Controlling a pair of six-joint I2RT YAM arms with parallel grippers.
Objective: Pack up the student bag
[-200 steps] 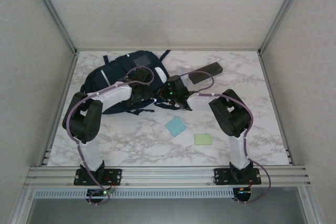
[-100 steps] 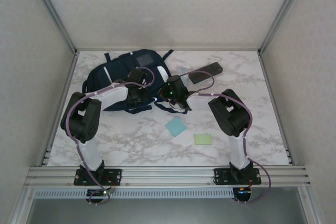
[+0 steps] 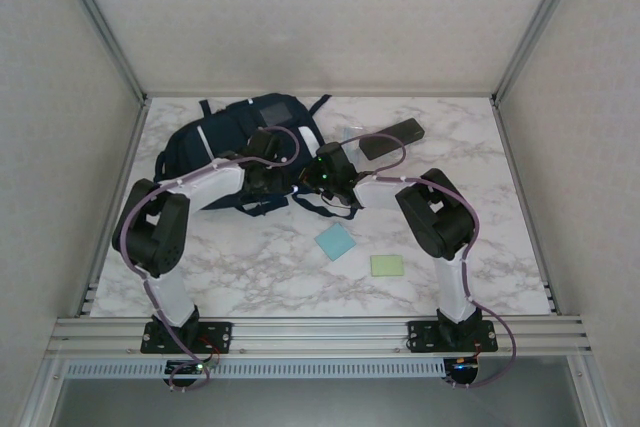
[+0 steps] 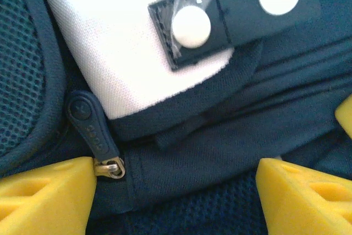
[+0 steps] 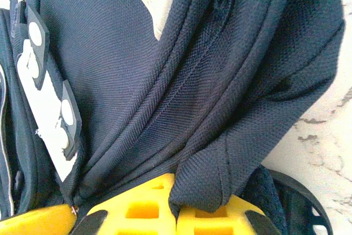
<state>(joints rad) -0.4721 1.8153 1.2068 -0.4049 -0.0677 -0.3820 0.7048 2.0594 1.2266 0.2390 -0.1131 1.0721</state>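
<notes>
The student bag [image 3: 225,142] is a dark navy backpack lying at the back left of the marble table. My left gripper [image 3: 266,169] hovers over its near side with jaws open. In the left wrist view the yellow fingers [image 4: 44,196] stand wide apart over navy fabric [image 4: 181,158]. A zipper pull [image 4: 91,127] lies just beside the left finger, below a white patch with snaps [image 4: 126,42]. My right gripper [image 3: 322,175] is at the bag's right edge. It [image 5: 176,213] is shut on a fold of the bag's navy fabric [image 5: 231,174].
A teal square pad [image 3: 335,241] and a green rectangle [image 3: 386,265] lie on the table [image 3: 480,217] in front of the arms. A black flat case [image 3: 391,137] and a clear item [image 3: 348,134] lie behind the right gripper. Frame posts and walls border the table.
My left arm has stayed in about the same place over the bag. The bag has shifted. The right gripper has kept its hold and edged slightly back.
</notes>
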